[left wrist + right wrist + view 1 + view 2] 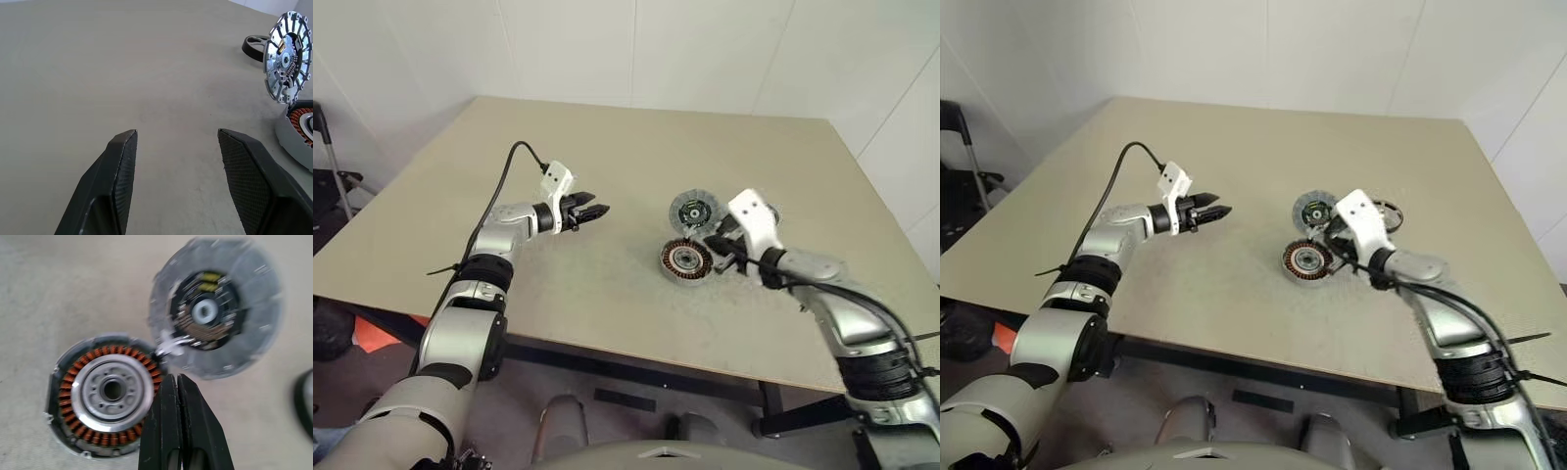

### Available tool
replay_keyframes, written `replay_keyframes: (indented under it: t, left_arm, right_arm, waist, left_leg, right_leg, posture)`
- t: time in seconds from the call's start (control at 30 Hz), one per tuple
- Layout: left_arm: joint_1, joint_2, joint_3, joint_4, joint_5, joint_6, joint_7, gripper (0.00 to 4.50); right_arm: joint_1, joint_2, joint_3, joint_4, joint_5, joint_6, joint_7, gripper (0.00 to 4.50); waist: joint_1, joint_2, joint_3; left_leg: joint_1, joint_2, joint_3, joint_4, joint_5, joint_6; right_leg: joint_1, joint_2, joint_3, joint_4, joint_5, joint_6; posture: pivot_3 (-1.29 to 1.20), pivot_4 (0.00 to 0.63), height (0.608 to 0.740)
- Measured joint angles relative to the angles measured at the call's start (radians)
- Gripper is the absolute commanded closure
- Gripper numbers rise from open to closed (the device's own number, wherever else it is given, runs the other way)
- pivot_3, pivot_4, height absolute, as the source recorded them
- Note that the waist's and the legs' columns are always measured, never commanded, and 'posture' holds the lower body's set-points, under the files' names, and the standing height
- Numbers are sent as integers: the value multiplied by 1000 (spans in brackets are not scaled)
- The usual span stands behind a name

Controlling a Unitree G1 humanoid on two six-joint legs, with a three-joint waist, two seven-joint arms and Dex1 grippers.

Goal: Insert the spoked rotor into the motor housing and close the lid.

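Motor housing (105, 392): lying open on table (607, 294), lid (215, 313) hinging upward beside it, awaiting spoked rotor (1386, 211) behind. Right gripper (182, 382) hovering, fingers together; left gripper (178, 147) waiting apart, empty.

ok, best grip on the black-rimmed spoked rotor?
Likely across the outer rim of the black-rimmed silver spoked rotor, coming straight down from above: it lies flat, so its low sides offer little from the side, while opposite rim edges give two firm parallel contacts.
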Motion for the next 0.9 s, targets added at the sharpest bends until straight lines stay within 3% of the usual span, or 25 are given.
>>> replay_keyframes:
  t: [0.13, 0.17, 0.23, 0.37, 0.6, 0.9]
  left_arm:
    - [0, 5, 0, 5, 0, 0, 0, 1728]
    - [0, 3, 0, 6, 0, -1, 0, 1728]
    - [0, -1, 0, 8, 0, -1, 0, 1728]
    - [-2, -10, -1, 12, 2, -5, 0, 1728]
    - [-5, -17, -9, 18, 8, -9, -1, 1728]
    - [6, 9, -10, 8, 8, -9, -1, 1728]
  right_arm:
    - [-65, -30, -144, -1, 65, 39, 1, 4474]
    - [-96, -30, -179, 35, 79, 42, -6, 4304]
    - [-142, -25, -234, 128, 84, 27, -36, 3892]
    - [-216, 54, -301, 432, 73, -43, -143, 2595]
    - [-441, 113, -501, 986, 127, -192, -318, 2595]
    - [-494, 145, -615, 1138, 234, -194, -397, 2595]
  waist:
    - [-2, 0, 0]
    - [-3, 0, 0]
    - [-2, 0, 0]
    - [-5, 0, 0]
    - [-17, 1, 0]
    - [-19, 1, 0]
  left_leg:
    - [1, 0, 0, 0, 0, 0]
    - [1, 0, 0, 0, 0, 0]
    - [2, 0, 0, 0, 1, -1]
    - [1, -1, 1, 1, 1, -1]
    - [-3, 0, 1, 1, 0, 0]
    - [-4, 0, 1, 3, 0, 1]
  right_leg:
    - [0, 0, 0, 0, 0, 0]
    - [0, 0, 0, 1, 0, 0]
    - [1, 0, 0, 2, 0, 0]
    - [-1, -1, 0, 4, 0, 0]
    - [-5, -1, -1, 5, -1, -2]
    - [-6, -1, -1, 5, -1, -2]
  posture:
    - [0, 0, 740]
    - [0, 0, 740]
    - [0, 0, 740]
    - [0, 0, 740]
    - [0, 0, 740]
    - [0, 0, 740]
